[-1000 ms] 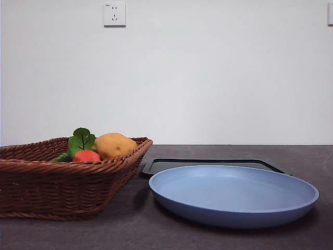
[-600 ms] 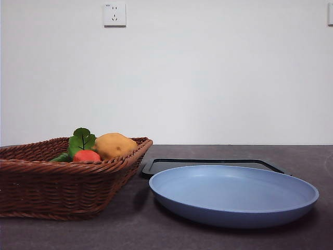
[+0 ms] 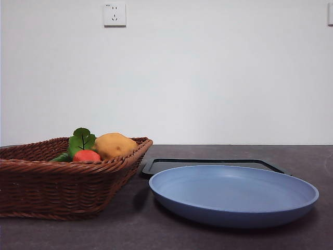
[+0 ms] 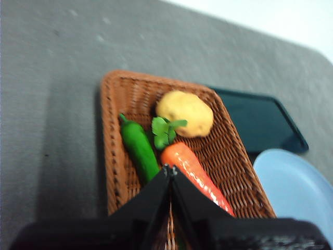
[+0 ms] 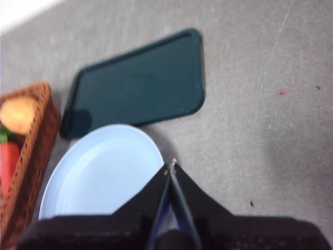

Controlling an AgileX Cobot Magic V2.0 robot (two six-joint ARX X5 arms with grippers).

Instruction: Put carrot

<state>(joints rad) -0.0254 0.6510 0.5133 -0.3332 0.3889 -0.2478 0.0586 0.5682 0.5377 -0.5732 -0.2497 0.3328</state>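
Carrot lies in the wicker basket at the left, between green pepper and potato, untouched. Left gripper hangs above it, jaws pressed together, empty; right gripper likewise clenched over the blue plate, the probable destination.

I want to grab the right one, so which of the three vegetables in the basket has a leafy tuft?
The carrot: red-orange, tapered, green leaves at its thick end. The potato and green vegetable beside it have none.
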